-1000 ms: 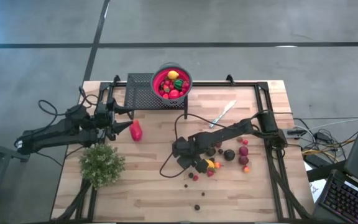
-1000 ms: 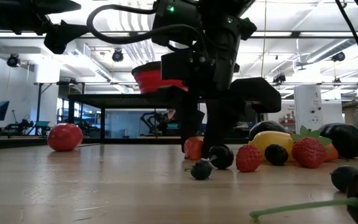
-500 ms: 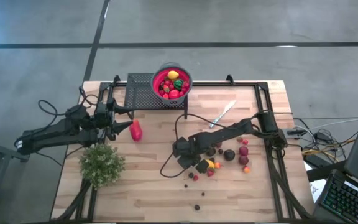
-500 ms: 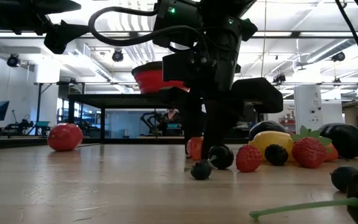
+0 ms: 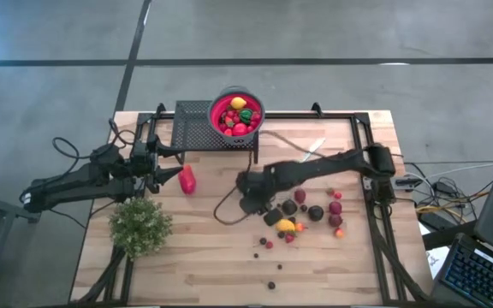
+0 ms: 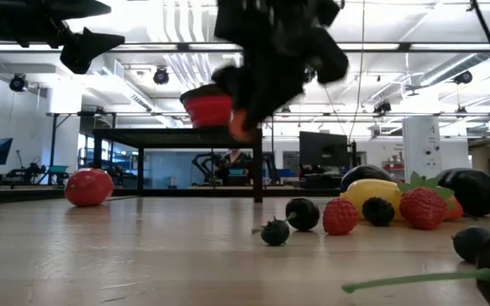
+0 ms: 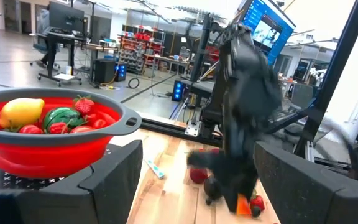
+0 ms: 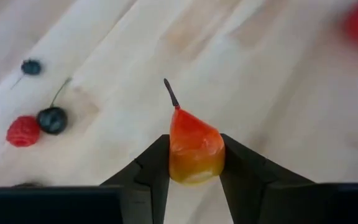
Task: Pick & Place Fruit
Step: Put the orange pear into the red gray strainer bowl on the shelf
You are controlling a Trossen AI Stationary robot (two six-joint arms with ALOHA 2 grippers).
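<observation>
The right gripper (image 8: 194, 163) pinches a small orange-red pear (image 8: 194, 149), stem outward, lifted clear of the wooden table (image 5: 195, 257). Below it lie a raspberry (image 8: 22, 130) and dark berries (image 8: 52, 119). More loose fruit (image 5: 315, 212) sits scattered on the table's right half. Farther back, the red colander (image 5: 236, 113) holds fruit on its black rack (image 5: 193, 125). The left gripper (image 5: 168, 164) hovers open near a larger red piece (image 5: 187, 180)

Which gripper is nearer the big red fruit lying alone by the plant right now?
Left. The left gripper hovers well above the big red fruit, open. The right gripper is farther off toward the table's middle, shut on a small orange pear.
</observation>
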